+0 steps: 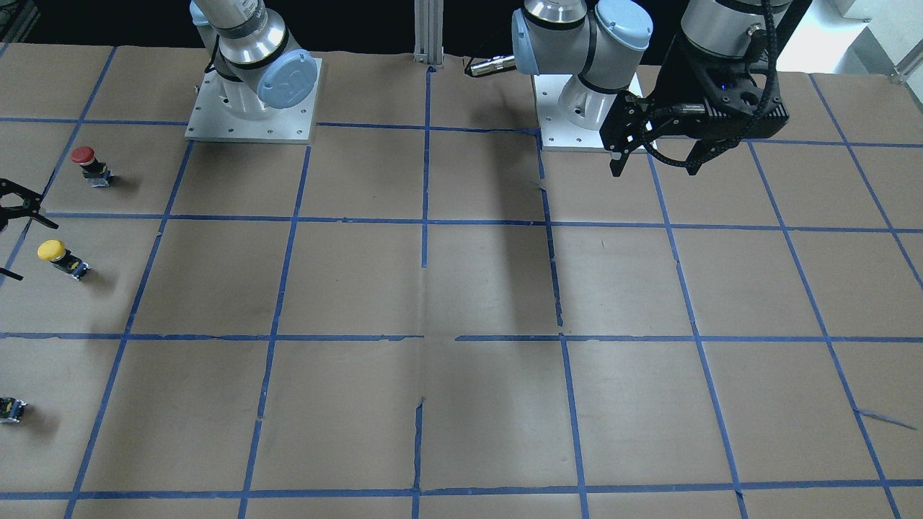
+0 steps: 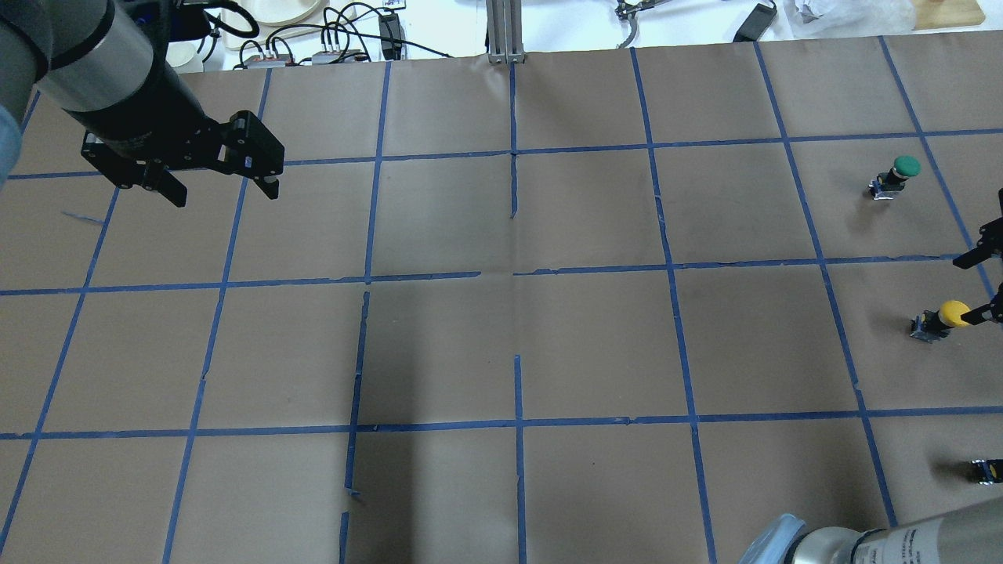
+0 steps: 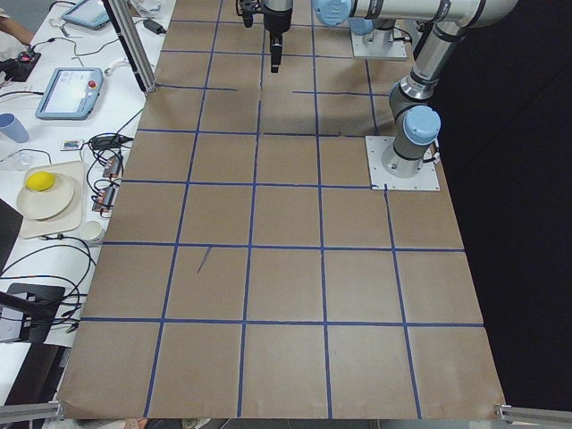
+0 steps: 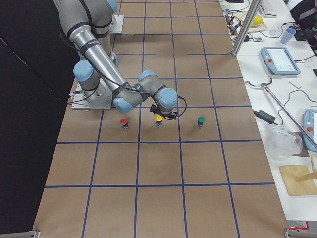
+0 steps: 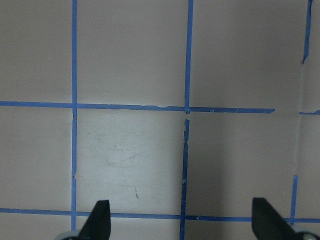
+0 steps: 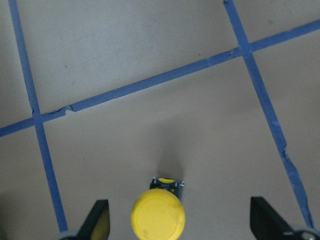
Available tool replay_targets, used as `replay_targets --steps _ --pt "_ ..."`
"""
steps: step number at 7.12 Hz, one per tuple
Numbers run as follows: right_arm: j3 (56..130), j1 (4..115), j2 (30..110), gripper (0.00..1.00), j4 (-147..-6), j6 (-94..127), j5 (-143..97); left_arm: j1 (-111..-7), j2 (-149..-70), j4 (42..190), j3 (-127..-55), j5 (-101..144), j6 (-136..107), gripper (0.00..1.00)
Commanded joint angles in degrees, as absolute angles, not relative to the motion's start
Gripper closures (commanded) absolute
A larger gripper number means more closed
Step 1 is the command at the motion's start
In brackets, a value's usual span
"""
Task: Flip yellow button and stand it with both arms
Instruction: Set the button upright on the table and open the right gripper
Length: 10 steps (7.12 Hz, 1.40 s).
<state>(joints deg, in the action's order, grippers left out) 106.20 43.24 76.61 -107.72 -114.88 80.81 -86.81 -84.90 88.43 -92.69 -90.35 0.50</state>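
The yellow button (image 1: 61, 257) stands cap up on the brown paper at the robot's right end of the table. It also shows in the overhead view (image 2: 940, 317) and the right side view (image 4: 159, 120). My right gripper (image 6: 181, 221) is open and hovers over it. In the right wrist view the yellow cap (image 6: 158, 215) lies between the fingertips (image 6: 100, 220), nearer the left one and not touched. My left gripper (image 2: 225, 192) is open and empty. It hangs high near the table's middle, and only paper lies below it (image 5: 181, 217).
A red button (image 1: 86, 162) stands on the robot's side of the yellow one and a green button (image 2: 901, 172) on the far side, each about one grid square away. A dark switch body (image 1: 11, 409) is cut off by the frame edge. The arm bases (image 1: 252, 108) stand at the robot's edge.
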Motion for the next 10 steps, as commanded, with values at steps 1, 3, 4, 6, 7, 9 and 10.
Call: replay_targets --steps 1,3,4,6,7,9,10 --pt "105.5 44.8 82.4 0.00 -106.9 -102.4 81.3 -86.7 -87.3 87.5 -92.7 -89.9 -0.2 0.00" --pt "105.2 49.8 88.0 0.00 -104.2 -84.6 84.4 -86.9 -89.1 85.0 -90.7 -90.2 -0.2 0.00" --pt "104.3 53.7 90.6 0.00 -101.6 -73.1 87.2 -86.9 -88.6 85.4 -89.6 -90.2 -0.2 0.00" --pt "99.2 62.3 93.2 0.00 -91.6 -41.8 88.3 -86.9 -88.9 85.5 -88.6 -90.3 -0.2 0.00" --pt "95.3 67.1 93.2 0.00 -85.6 -27.2 88.2 -86.9 -88.8 86.2 -88.6 -90.5 -0.2 0.00" --pt "92.2 79.2 93.3 0.00 -83.0 -2.6 88.1 -87.0 -89.1 87.6 -87.7 -89.8 -0.2 0.00" --pt "92.2 84.8 93.7 0.00 -82.5 3.5 88.1 -86.9 -89.7 87.8 -86.3 -90.6 -0.1 0.00"
